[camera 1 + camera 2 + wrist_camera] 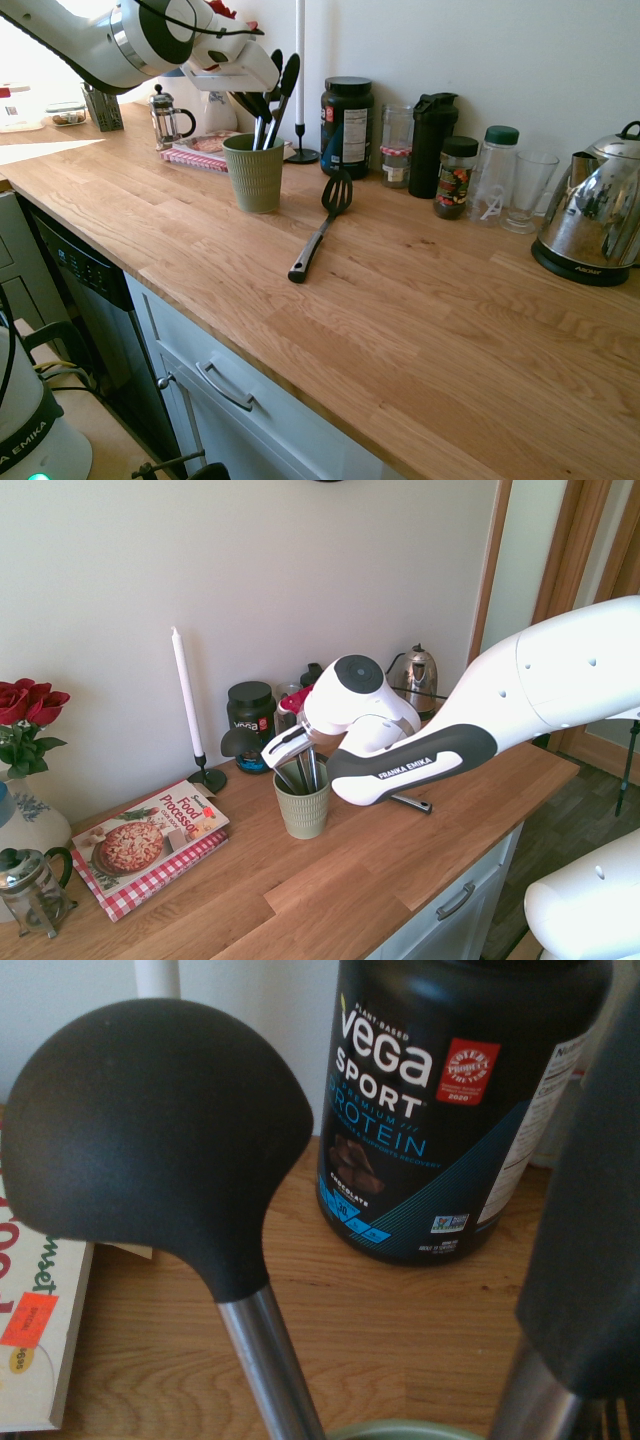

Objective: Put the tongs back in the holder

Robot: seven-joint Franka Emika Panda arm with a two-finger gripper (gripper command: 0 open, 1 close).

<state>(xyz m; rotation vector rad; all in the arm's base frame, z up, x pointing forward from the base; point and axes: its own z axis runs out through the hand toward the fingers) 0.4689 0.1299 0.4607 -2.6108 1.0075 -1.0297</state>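
The olive-green ribbed holder [254, 172] [302, 810] stands on the wooden counter. The tongs [287, 80] stand in it with their grey metal arms [308, 772] down in the cup. Their black tips point up and lean toward the wall. My gripper [252, 108] [285, 772] hangs right above the holder's rim, shut on the tongs' arms. In the wrist view a ladle shows as a rounded black head on a steel stem, with another utensil blurred at the right edge. The holder's rim [400, 1428] just shows below them.
A black slotted spatula [322, 225] lies on the counter right of the holder. Along the wall stand a white candle [299, 80], a Vega protein jar [347, 125], bottles, glasses and a chrome kettle [595, 215]. A cookbook [150, 845] and a French press [168, 117] sit beyond the holder.
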